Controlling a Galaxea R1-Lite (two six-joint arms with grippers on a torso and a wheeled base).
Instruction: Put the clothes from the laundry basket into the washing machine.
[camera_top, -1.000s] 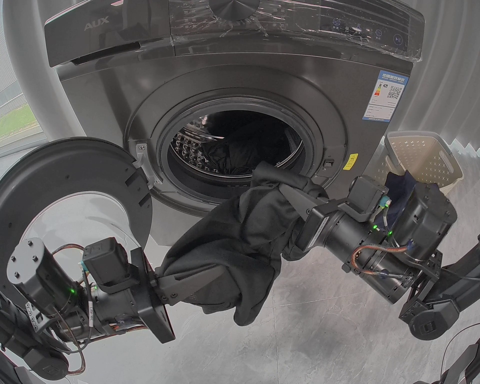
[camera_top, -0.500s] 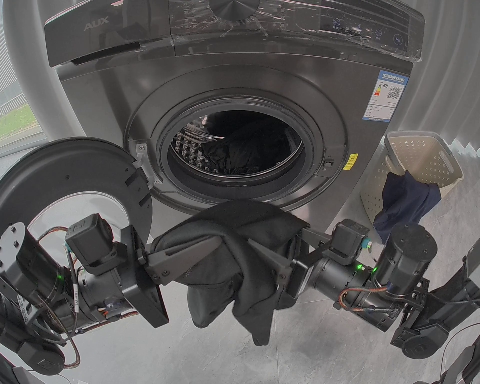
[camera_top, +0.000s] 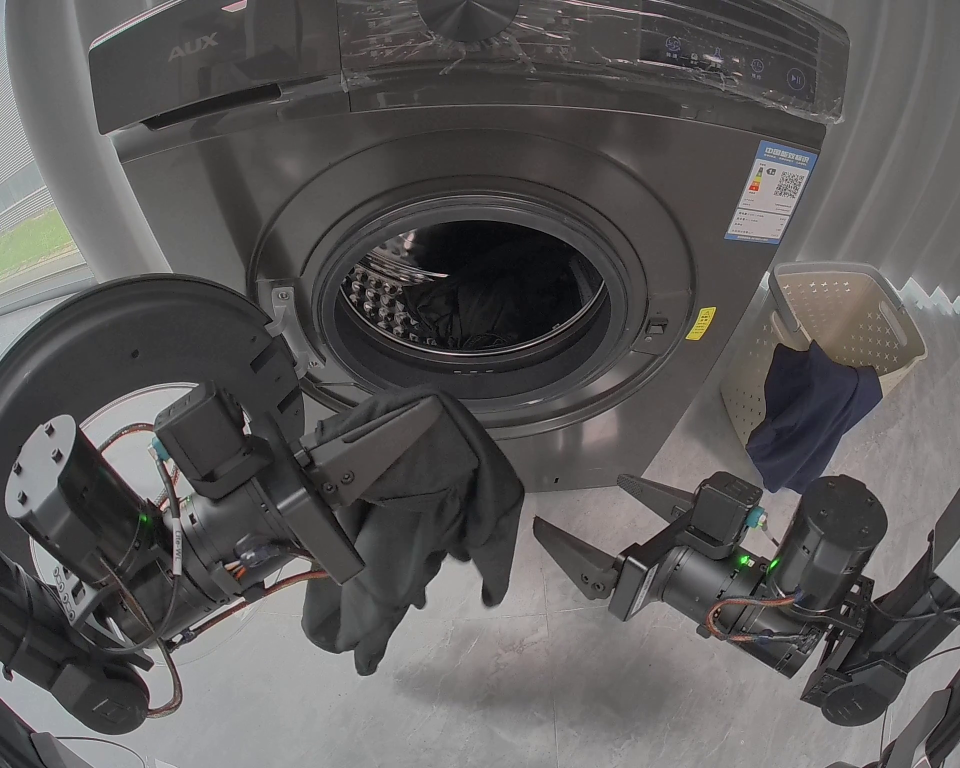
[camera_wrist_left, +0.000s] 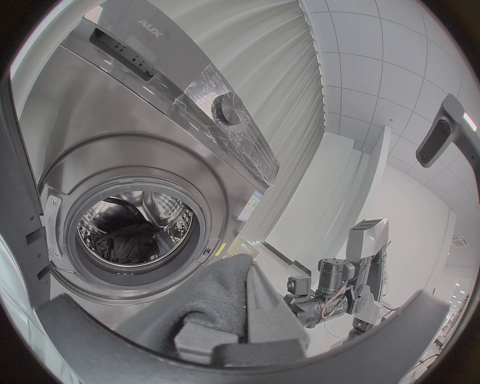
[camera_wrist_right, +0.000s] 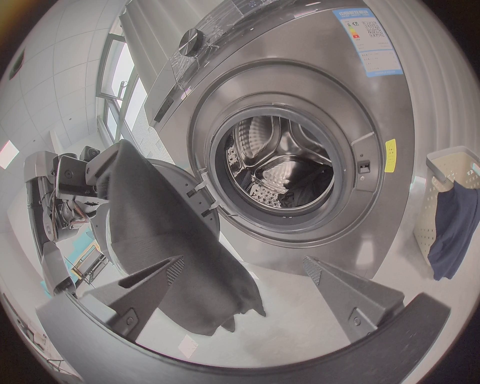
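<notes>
Clamping a dark garment (camera_top: 440, 505), the left jaws grip tight; the right jaws stand wide apart.

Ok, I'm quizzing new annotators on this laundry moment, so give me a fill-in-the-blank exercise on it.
1. The left gripper is ___ on the garment.
2. The right gripper is ___ and empty.
3. The blue cloth hangs over the ___'s rim.
Missing words: shut; open; basket.
</notes>
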